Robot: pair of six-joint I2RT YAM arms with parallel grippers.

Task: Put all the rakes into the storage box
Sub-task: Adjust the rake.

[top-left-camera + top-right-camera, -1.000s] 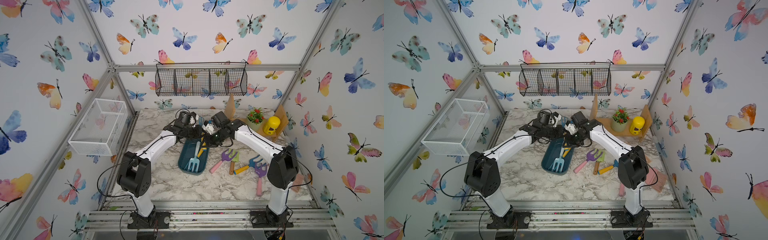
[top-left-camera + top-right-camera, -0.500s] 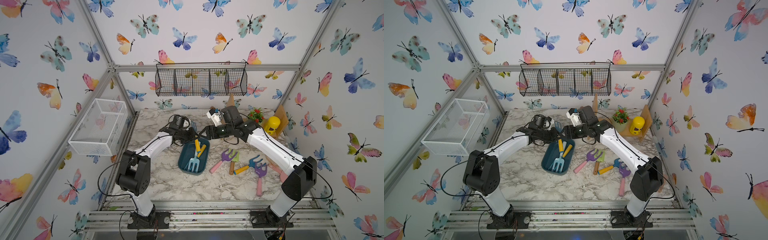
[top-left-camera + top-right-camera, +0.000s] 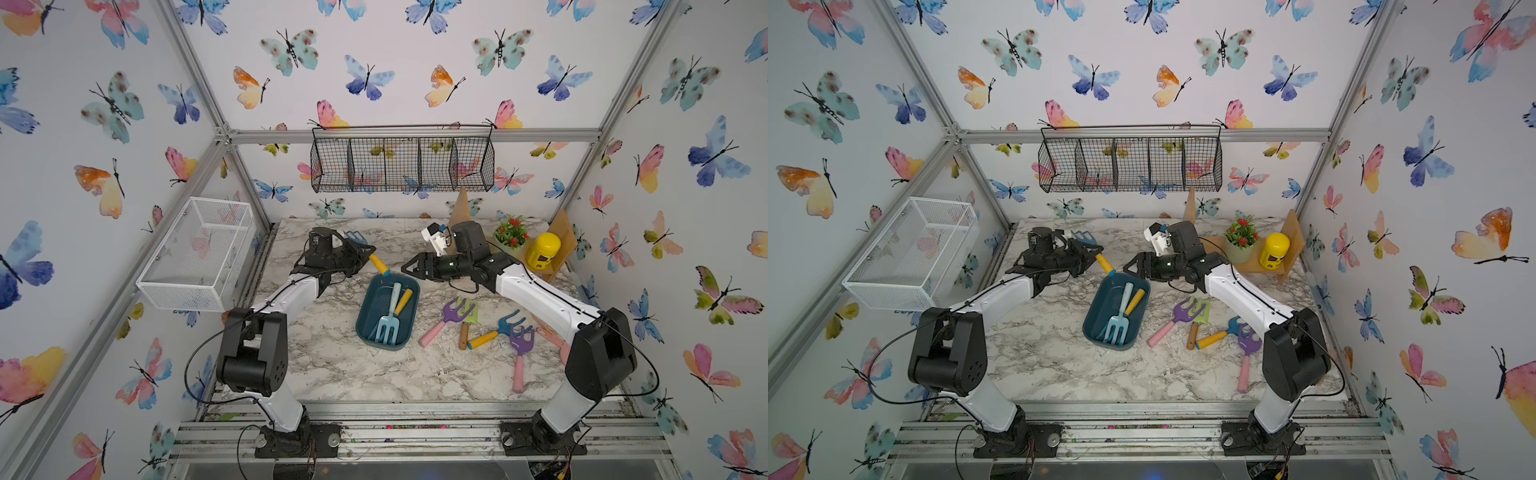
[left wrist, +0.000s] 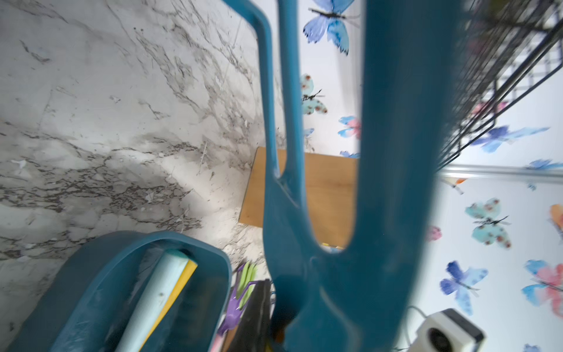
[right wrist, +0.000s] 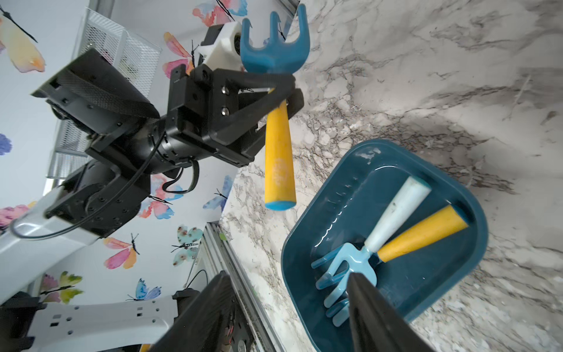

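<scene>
Left fingers (image 5: 259, 102) clamp the rake (image 5: 278, 158) just beside the storage box (image 5: 344, 183); right fingers (image 5: 368, 311) spread, empty.

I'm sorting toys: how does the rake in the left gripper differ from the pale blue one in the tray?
The held rake has a dark blue head and yellow handle; the tray rake is pale blue with a whitish handle. The held rake hangs midair in the left gripper; the tray rake lies in the storage box. Both have prongs.

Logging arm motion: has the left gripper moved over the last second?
Yes. The left gripper, jaws shut on the rake, has pulled away from the storage box's far end, toward the white wire basket.
</scene>
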